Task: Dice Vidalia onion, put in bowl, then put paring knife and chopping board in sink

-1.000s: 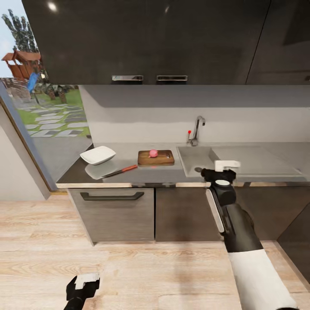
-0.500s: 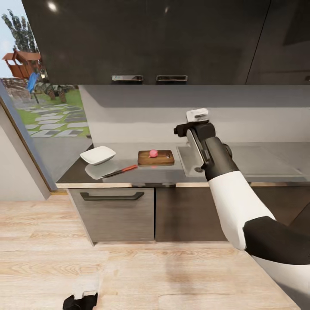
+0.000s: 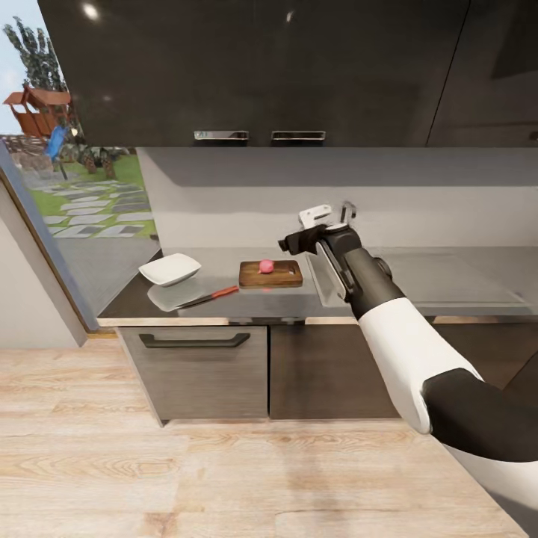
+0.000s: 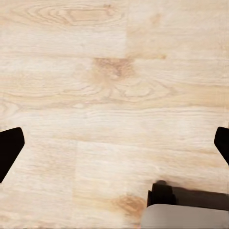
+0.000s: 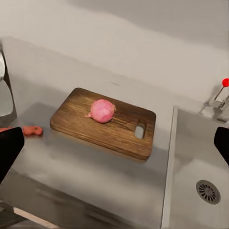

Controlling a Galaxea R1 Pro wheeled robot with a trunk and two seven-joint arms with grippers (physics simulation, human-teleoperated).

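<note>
A pink Vidalia onion point(image 3: 265, 266) point(image 5: 102, 110) rests on the brown chopping board point(image 3: 271, 275) point(image 5: 105, 124), which lies on the grey countertop point(image 3: 224, 265) left of the sink point(image 5: 191, 157). The paring knife point(image 3: 209, 297), with its red-orange handle point(image 5: 32, 130), lies near the counter's front edge between the board and the white bowl point(image 3: 170, 269). My right gripper point(image 3: 321, 218) hangs open in the air above the sink's left side, just right of the board; its dark fingertips point(image 5: 9, 148) stand wide apart. The left gripper's fingertips point(image 4: 9, 148) are spread open over the wooden floor.
A faucet with a red knob point(image 5: 225, 82) stands behind the sink, whose drain point(image 5: 208, 191) shows. Dark wall cabinets point(image 3: 261, 67) hang low over the counter. Below is a drawer with a black bar handle point(image 3: 194, 341). A window point(image 3: 67, 172) is at the left.
My right arm has lifted from the sink's front edge and swung up and left toward the board. The left gripper has dropped out of the head view's bottom edge.
</note>
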